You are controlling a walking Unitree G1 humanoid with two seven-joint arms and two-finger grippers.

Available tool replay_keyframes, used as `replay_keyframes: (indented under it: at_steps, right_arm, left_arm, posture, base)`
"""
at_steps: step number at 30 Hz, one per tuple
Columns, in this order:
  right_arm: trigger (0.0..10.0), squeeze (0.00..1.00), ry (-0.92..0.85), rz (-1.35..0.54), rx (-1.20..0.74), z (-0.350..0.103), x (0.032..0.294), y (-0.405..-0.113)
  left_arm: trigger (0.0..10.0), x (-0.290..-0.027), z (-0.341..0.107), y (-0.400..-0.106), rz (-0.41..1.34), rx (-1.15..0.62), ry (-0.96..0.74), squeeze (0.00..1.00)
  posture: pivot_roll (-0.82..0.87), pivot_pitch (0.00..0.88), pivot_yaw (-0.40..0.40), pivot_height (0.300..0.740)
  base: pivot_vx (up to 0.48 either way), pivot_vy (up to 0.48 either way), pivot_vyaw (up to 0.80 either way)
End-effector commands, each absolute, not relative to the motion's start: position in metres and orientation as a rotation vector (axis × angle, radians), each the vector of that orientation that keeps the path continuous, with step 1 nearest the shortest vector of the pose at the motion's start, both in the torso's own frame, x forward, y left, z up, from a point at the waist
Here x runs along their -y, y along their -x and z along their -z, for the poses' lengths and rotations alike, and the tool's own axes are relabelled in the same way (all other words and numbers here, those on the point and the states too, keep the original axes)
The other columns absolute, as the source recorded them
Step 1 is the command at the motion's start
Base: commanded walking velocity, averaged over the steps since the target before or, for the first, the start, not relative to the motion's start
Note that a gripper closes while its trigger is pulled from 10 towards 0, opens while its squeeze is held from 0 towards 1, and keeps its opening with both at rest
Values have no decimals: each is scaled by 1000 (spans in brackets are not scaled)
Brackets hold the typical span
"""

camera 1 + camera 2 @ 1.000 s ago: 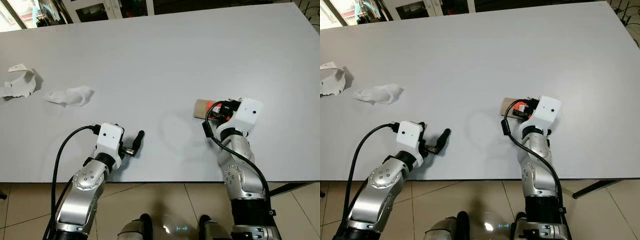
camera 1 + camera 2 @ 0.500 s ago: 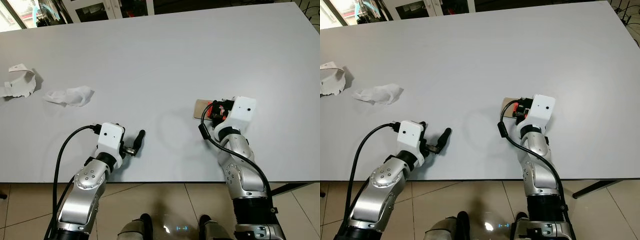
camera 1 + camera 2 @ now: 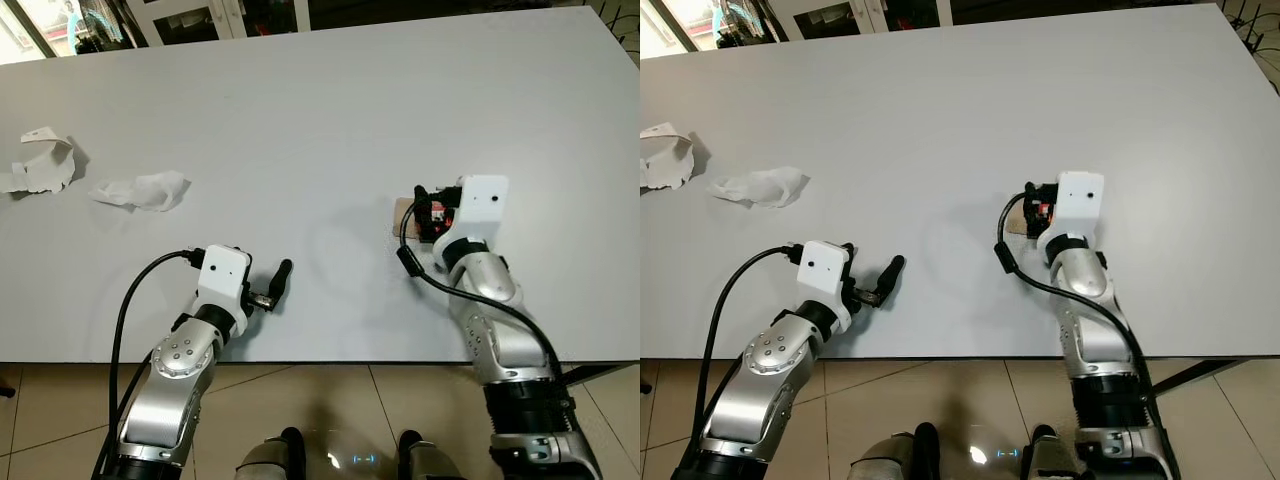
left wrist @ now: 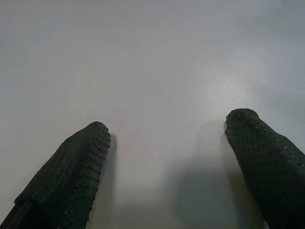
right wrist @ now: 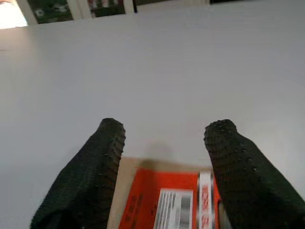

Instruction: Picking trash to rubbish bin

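Bright, even light; soft shadows.

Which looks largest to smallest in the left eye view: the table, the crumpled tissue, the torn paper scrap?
1. The table, by far the largest.
2. The crumpled tissue and the torn paper scrap look about alike; the scrap is cut by the picture edge, so no ranking.

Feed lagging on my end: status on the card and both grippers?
Right gripper open, fingers straddling the orange-labelled card flat on the table. Left gripper open over bare tabletop. Two crumpled papers far left, nothing blocking.
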State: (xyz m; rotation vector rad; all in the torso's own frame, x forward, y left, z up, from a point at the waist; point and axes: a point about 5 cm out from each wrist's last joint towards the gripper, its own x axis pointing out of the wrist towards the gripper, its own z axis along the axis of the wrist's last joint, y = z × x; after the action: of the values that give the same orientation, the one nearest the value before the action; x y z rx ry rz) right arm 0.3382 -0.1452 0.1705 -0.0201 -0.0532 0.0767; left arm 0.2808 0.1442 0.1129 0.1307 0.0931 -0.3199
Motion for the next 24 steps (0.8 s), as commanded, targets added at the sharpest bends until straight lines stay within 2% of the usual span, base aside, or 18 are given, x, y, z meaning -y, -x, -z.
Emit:
replay_keyframes:
  at_steps: [1,11,18,24]
  right_arm:
    - [10000,1000,83,-152,42,-171,142,-341]
    - [10000,1000,242,-320,5,-173,153,-348]
    - [10000,1000,282,-396,-42,-168,164,-352]
    - [10000,1000,245,-481,-81,-164,177,-352]
  left_arm:
    - [10000,-144,-103,-279,315,-137,-139,0]
    - [10000,-140,-101,-280,317,-138,-123,0]
    - [10000,-137,-99,-278,328,-141,-118,0]
    - [10000,-138,-99,-279,325,-142,-118,0]
  posture:
    - [89,228,124,740]
    - [72,229,114,740]
    - [68,231,113,740]
    - [67,232,116,740]
  base:
    - [0,0,0]
    - [0,0,0]
    - [0,0,0]
    - [0,0,0]
